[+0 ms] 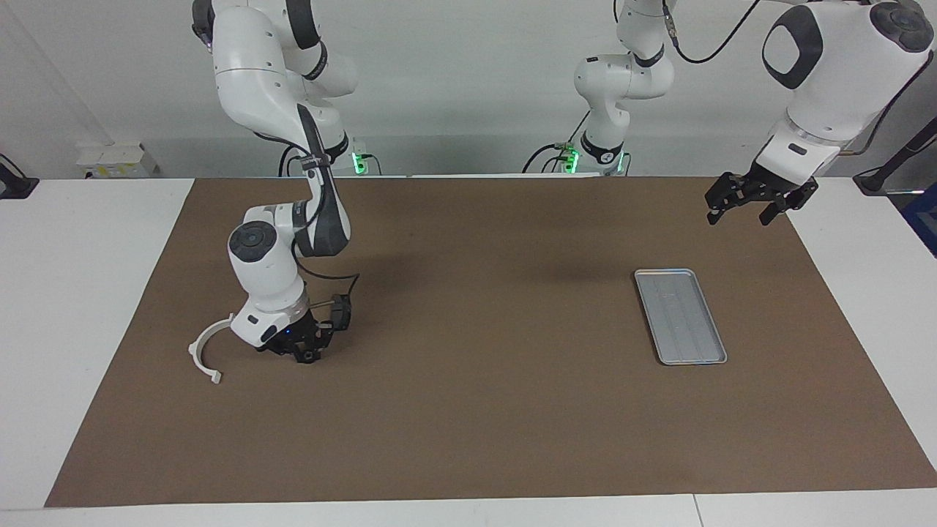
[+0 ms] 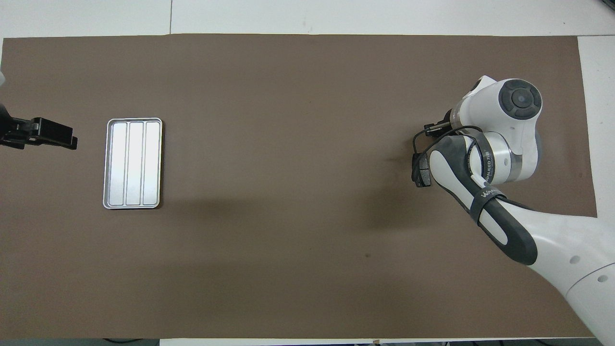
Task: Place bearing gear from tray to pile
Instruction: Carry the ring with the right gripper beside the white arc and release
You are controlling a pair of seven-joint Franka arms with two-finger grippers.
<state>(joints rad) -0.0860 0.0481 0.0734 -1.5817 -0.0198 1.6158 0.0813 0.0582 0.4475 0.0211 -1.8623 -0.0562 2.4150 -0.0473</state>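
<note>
The right tool [image 1: 299, 351], fingers nearly together on something unclear, sits low on the brown mat [image 1: 476, 410] beside the white bracket [image 1: 203, 353]. The left tool [image 1: 748, 203], fingers apart, waits raised near the tray [image 1: 680, 315] on the brown mat.

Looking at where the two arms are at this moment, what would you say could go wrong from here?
1. The right gripper is down at the mat beside the white bracket; whatever it carries is hidden under the wrist, so a release may go unchecked, and the part could roll.
2. Pulling away sideways, the wrist could knock the bracket.
3. The tray looks empty; the left gripper, open in the air near the mat's corner, has nothing there to fetch.
</note>
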